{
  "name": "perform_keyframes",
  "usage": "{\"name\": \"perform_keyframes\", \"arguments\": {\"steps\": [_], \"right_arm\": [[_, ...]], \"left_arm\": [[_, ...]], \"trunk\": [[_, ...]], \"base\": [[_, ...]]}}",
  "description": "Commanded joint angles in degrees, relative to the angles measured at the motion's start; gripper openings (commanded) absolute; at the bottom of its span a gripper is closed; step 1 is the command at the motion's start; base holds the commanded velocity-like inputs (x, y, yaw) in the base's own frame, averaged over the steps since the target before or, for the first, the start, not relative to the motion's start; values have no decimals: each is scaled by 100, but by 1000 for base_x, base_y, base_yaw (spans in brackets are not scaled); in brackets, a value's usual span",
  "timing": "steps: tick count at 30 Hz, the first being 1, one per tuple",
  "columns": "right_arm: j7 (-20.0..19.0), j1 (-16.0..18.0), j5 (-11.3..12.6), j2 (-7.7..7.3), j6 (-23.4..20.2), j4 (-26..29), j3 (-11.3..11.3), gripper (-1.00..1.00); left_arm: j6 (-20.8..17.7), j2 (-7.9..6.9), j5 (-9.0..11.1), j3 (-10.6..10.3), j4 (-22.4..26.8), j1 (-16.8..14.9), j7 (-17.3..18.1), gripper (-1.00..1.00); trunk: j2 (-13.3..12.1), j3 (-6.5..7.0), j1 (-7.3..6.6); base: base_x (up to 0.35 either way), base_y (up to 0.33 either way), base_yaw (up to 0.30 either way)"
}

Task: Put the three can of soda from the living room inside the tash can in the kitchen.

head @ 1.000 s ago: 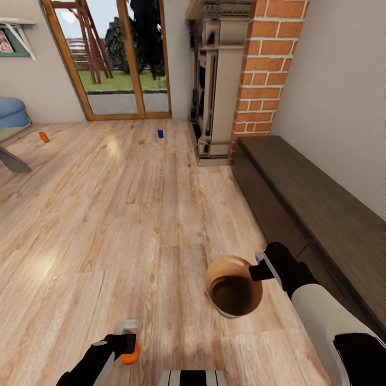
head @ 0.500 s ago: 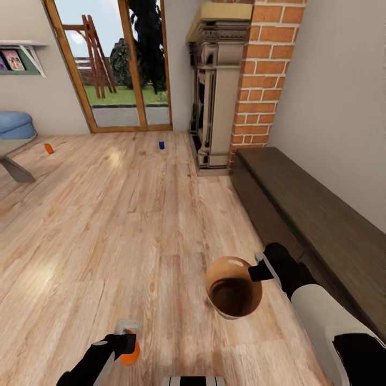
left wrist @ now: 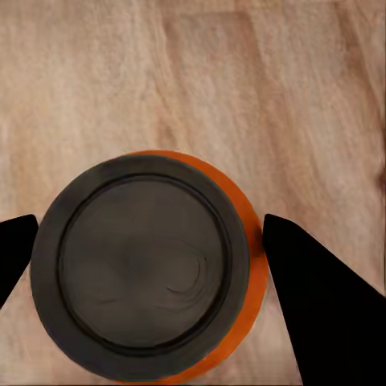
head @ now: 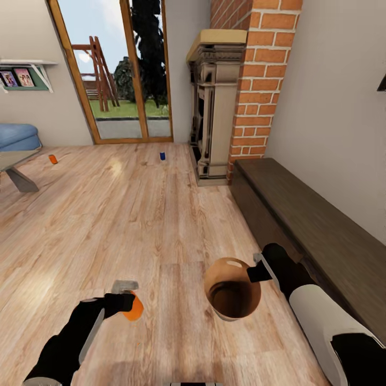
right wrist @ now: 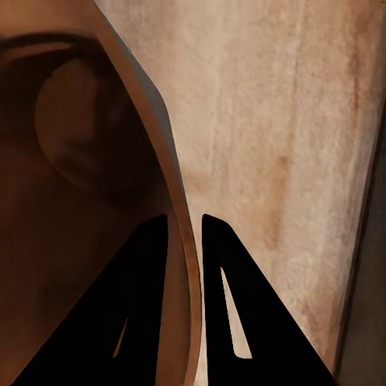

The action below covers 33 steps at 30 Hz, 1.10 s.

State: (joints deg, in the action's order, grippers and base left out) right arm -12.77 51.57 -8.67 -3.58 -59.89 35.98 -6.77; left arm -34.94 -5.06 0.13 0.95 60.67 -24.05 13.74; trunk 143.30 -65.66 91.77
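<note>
Two arms reach forward low over the wood floor (head: 161, 214): the left gripper (head: 124, 300) is clamped on an orange can (head: 133, 309), its fingers (left wrist: 310, 297) pressing both sides. The right gripper (head: 255, 271) pinches the bucket (head: 231, 289) rim, one finger inside, one outside. Two more cans, orange (head: 52, 158) and blue (head: 162, 156), stand far off near the glass doors (head: 115, 75).

3 soda cans and the trash can, living room

Orange can (head: 133, 309) upright, held at 7 o'clock; orange can (head: 52, 158) at 10; blue can (head: 162, 155) at 12, both upright on the floor; brown-lined trash can (head: 232, 292) open, upright at 5.
</note>
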Motion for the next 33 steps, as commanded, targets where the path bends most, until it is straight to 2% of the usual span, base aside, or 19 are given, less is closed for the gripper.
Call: {"name": "perform_keyframes", "arguments": {"steps": [1,3,5,8,9,11,14,16,18,20,21,22,23,24,25,28,31,33], "right_arm": [[-24,2,138,32,-11,0,7,-100],[-24,2,138,83,-11,-25,5,-100],[-30,2,148,128,-11,-140,-25,-100],[-41,2,156,235,-11,-324,-81,-100],[-43,2,158,261,-11,-342,-88,-100],[-49,2,159,380,-11,-435,-109,-100],[-52,2,157,513,-11,-537,-154,-100],[-55,2,156,584,-11,-585,-256,-100],[-57,2,161,673,-11,-619,-371,-100],[-58,5,162,713,-11,-628,-402,-100],[-58,9,162,762,-11,-636,-429,-100],[-58,11,163,779,-11,-638,-434,-100],[-60,14,163,806,-11,-640,-442,-100],[-65,17,165,817,-11,-641,-445,-100],[-110,21,166,832,-11,-642,-450,-100],[-246,26,165,845,-11,-643,-445,-100],[-522,38,165,855,-11,-644,-458,-100],[-567,44,165,856,-11,-644,-461,-100]], "left_arm": [[-319,-172,28,5,396,-1,140,-100],[-893,-480,42,14,1051,-94,346,-100],[-1447,-634,45,10,1526,-391,567,-100],[-2273,-769,22,-2,1805,-1246,890,-100],[-2364,-791,17,-7,1814,-1407,968,-100],[-2506,-881,-3,-37,1744,-2129,1471,-100],[-2506,-894,-5,-54,1509,-2615,1890,-100],[-2506,-872,-6,-61,1202,-2953,2181,-100],[-2506,-832,-5,-105,714,-3448,2570,-100],[-2506,-802,-5,-177,463,-3645,2825,-100],[-2506,-695,-6,-390,89,-3832,3303,-100],[-2506,-644,-8,-479,-15,-3871,3451,-100],[-2506,-549,-14,-667,-192,-3928,3680,-100],[-2506,-509,-18,-765,-272,-3948,3763,-100],[-2506,-450,-22,-956,-420,-3977,3886,-100],[-2506,-374,-26,-1205,-621,-4002,3996,-100],[-2506,-138,-45,-1691,-949,-4021,4077,-100],[-2506,-78,-50,-1922,-1044,-4024,4086,-100]], "trunk": [[-2,23,-2],[-4,67,-7],[-45,107,-32],[-166,161,-98],[-206,179,-120],[-286,215,-164],[-406,269,-229],[-487,305,-273],[-487,305,-273],[-487,305,-273],[-487,305,-273],[-487,305,-273],[-487,305,-273],[-487,305,-273],[-487,305,-273],[-487,305,-273],[-487,305,-273],[-487,305,-273]], "base": [[0,0,0],[0,0,0],[0,0,0],[0,0,0],[0,0,0],[0,0,0],[0,0,0],[0,0,0],[0,0,0],[0,0,0],[0,0,0],[0,0,0],[0,0,0],[0,0,0],[0,0,0],[0,0,0],[0,0,0],[0,0,0]]}}
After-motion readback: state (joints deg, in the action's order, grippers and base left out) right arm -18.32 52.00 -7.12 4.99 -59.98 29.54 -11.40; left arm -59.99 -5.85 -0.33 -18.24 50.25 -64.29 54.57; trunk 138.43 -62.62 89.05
